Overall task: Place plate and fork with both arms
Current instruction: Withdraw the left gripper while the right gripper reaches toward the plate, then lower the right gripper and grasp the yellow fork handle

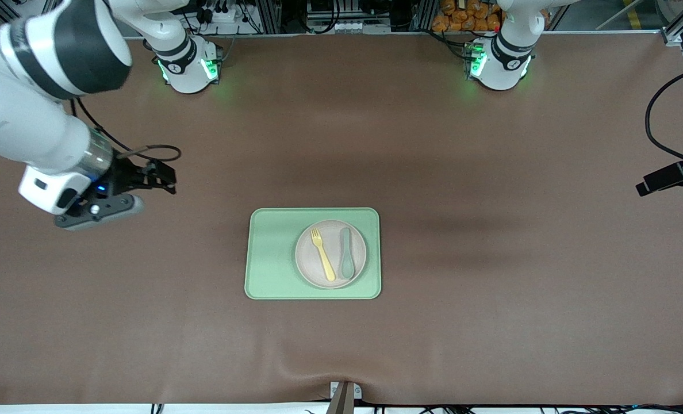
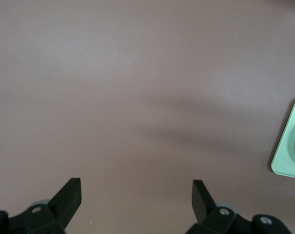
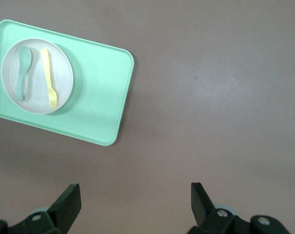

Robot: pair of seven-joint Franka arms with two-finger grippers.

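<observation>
Plate [image 1: 330, 253] on green tray [image 1: 272, 253] mid-table, fork [image 1: 322, 253] and spoon [image 1: 346, 251] side by side on it; right gripper [image 1: 160, 179] empty, fingers apart, over bare table toward its own end; left gripper [image 2: 136, 195] likewise spread, well apart from tray.

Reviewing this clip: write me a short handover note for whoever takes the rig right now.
Right gripper: open, empty, over bare table toward the right arm's end.
Left gripper: open, empty, over bare table; the tray's corner shows in its wrist view.
Plate sits on the green tray; fork and spoon lie side by side on the plate.
Done: nothing grasped yet.
Left: pick up and place plate and fork.
</observation>
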